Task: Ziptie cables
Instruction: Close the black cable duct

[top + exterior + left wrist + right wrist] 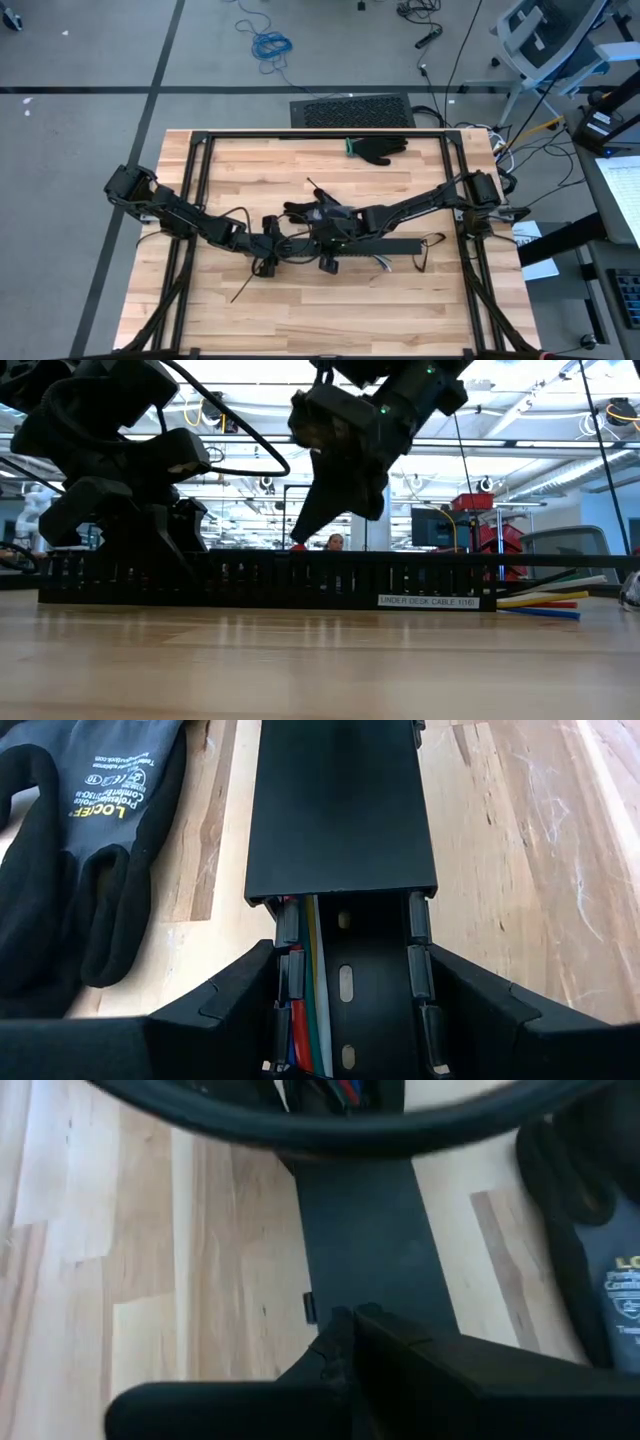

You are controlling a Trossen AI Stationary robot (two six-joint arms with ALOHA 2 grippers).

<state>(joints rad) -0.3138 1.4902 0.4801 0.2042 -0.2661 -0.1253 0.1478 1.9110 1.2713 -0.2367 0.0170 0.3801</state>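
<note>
A long black slotted channel (pixel 370 245) lies flat on the wooden table. The cables (pixel 305 1020), white, green, red and blue, run inside it, and their ends (pixel 545 605) stick out of its right end. A flat black cover (pixel 340 810) closes the channel beyond my left gripper (pixel 352 955), which is shut on the open part near the channel's left end (pixel 270 250). My right gripper (pixel 350 1318) (pixel 322 238) is shut, and its tips are down at the cover (pixel 370 1230), a little right of the left gripper. My left gripper pinches the channel by its two slotted side walls (pixel 286 970), one finger outside each wall. The fingers (pixel 230 1000) slant down from the table's left and lie along the channel, which rests flat on the table. My right gripper's shut fingertips (pixel 340 1325) slant down onto the cover's top; I cannot tell whether they touch it.
A black and grey work glove (pixel 90 840) lies just beyond the channel near the middle of the table (pixel 303 211). Another glove (pixel 378 150) lies near the far edge. A black frame (pixel 200 140) runs round the tabletop. Bare wood lies toward the near edge.
</note>
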